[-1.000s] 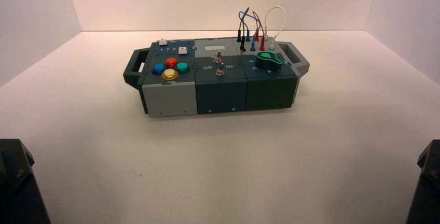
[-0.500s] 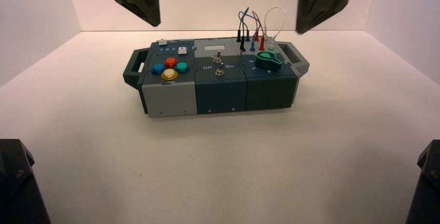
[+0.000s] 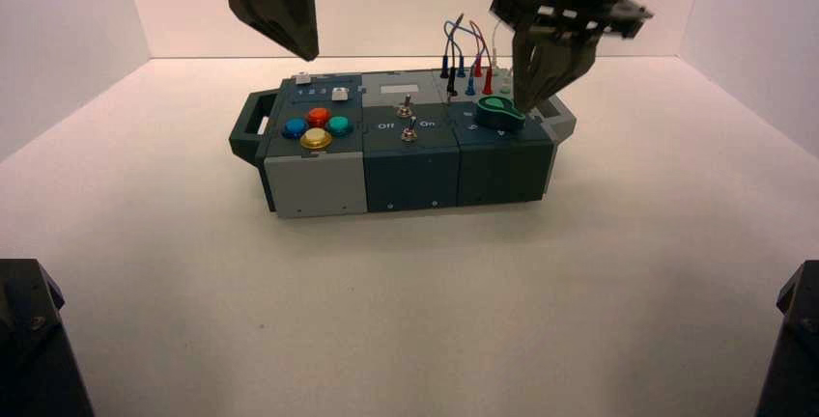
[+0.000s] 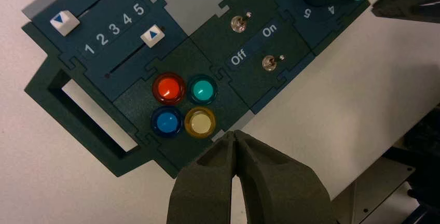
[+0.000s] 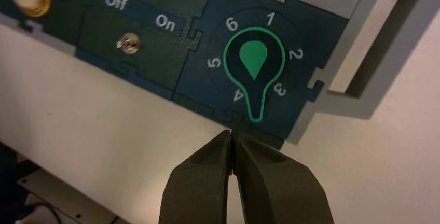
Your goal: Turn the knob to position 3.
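Right pincer, pressed closed, hovers above teardrop-tipped knob.

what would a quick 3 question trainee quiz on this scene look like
1. True or false: the right pincer is shut and hangs above the box's edge close to the knob.
2. In the right wrist view, the knob's tip points between which two numbers?
3. Which button lies nearest the left pincer: A red, B teal, C yellow?

Key: 1 true; 2 between 3 and 4; 3 C.
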You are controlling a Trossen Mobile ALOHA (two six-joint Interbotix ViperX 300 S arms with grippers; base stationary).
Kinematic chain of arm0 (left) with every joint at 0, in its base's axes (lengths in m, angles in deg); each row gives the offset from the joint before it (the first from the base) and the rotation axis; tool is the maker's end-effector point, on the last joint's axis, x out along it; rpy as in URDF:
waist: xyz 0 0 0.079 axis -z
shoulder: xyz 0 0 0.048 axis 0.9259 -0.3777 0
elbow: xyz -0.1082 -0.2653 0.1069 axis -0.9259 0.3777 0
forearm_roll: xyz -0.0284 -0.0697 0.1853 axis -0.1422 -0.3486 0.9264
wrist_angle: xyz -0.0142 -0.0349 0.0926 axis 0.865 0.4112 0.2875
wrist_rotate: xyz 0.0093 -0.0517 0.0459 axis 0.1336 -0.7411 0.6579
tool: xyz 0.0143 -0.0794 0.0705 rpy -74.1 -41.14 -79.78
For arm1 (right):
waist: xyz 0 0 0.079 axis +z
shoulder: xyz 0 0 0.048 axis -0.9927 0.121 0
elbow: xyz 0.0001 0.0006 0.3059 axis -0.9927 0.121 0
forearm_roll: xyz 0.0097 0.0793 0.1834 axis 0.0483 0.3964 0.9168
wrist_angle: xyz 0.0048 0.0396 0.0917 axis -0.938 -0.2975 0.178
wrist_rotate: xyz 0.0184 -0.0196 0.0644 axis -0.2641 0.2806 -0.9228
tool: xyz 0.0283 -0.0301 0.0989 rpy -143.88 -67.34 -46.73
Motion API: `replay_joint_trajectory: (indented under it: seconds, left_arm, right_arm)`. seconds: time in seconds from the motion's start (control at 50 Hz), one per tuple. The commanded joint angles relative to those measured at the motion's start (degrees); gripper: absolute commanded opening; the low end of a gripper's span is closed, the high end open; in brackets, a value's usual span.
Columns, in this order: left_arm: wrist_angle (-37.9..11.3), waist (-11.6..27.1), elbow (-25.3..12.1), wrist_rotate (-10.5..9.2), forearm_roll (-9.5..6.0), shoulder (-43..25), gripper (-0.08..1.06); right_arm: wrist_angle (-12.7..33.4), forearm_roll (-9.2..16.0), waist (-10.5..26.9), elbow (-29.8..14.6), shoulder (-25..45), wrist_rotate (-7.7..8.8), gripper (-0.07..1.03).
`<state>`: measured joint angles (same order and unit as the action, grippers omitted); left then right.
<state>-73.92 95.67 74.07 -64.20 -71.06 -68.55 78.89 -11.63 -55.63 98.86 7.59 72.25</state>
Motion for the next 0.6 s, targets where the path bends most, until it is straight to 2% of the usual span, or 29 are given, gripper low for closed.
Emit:
replay_joint_trajectory:
  seconds: [0.02, 0.32, 0.6]
  left_arm:
    - [0.26, 0.18, -1.67, 0.09, -0.18, 0.62, -0.03]
    - [0.26, 0.18, -1.76, 0.35, -0.18, 0.97, -0.03]
    - [0.26, 0.18, -2.29, 0.35, -0.09, 0.97, -0.03]
  right_arm:
    - [-0.79, 0.18, 0.26, -2.02, 0.88, 0.09, -0.02]
    - [-1.41, -0.88, 0.26, -3.25, 3.25, 0.26, -0.02]
    - [-1.05, -5.1, 0.26, -3.69, 3.52, -0.44, -0.02]
